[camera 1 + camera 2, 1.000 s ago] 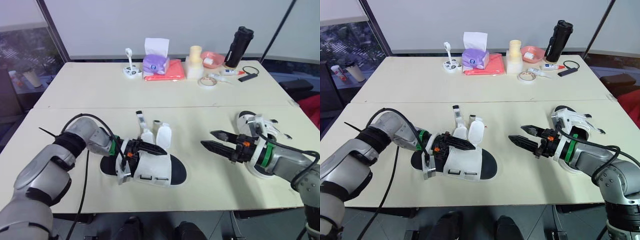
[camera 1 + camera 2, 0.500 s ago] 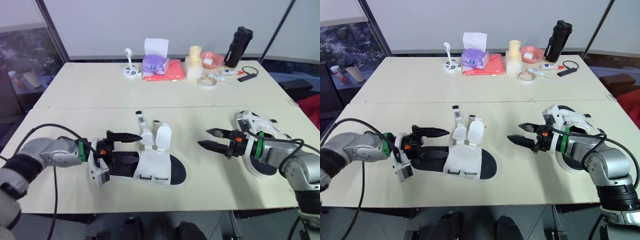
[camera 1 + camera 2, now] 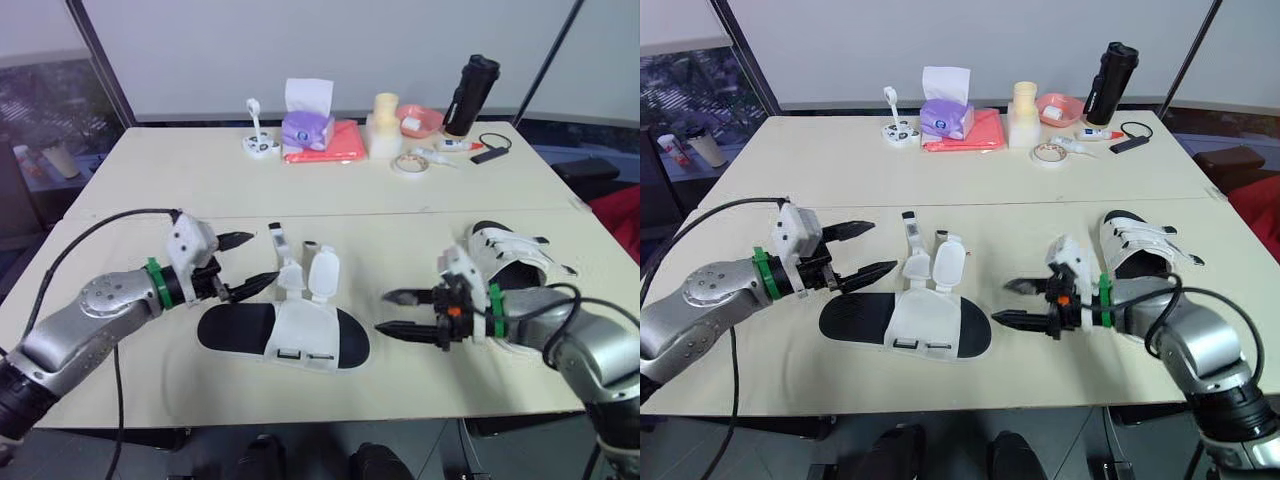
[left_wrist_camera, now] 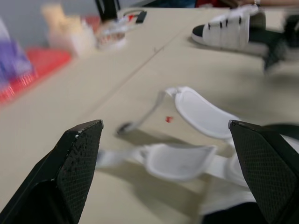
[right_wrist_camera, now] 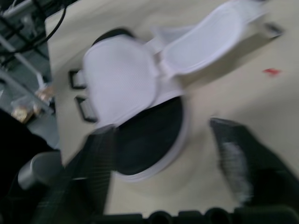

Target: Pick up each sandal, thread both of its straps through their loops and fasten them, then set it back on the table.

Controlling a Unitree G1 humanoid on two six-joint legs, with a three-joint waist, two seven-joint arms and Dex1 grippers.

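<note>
The unfastened sandal (image 3: 908,322) is lying flat on the table. I'm holding the left gripper (image 3: 883,246) wide just left of it and the right gripper (image 3: 1001,301) wide just right. Far behind it, a pink bowl (image 3: 1058,108) is holding something white.

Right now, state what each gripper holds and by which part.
Nothing. The left gripper and right gripper are both open with empty jaws, either side of the unfastened sandal.

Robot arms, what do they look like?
The left arm and right arm are silver-grey with rounded segments. Each has a green wrist band, a white block at the wrist, a trailing black cable, and pointed black jaws.
</note>
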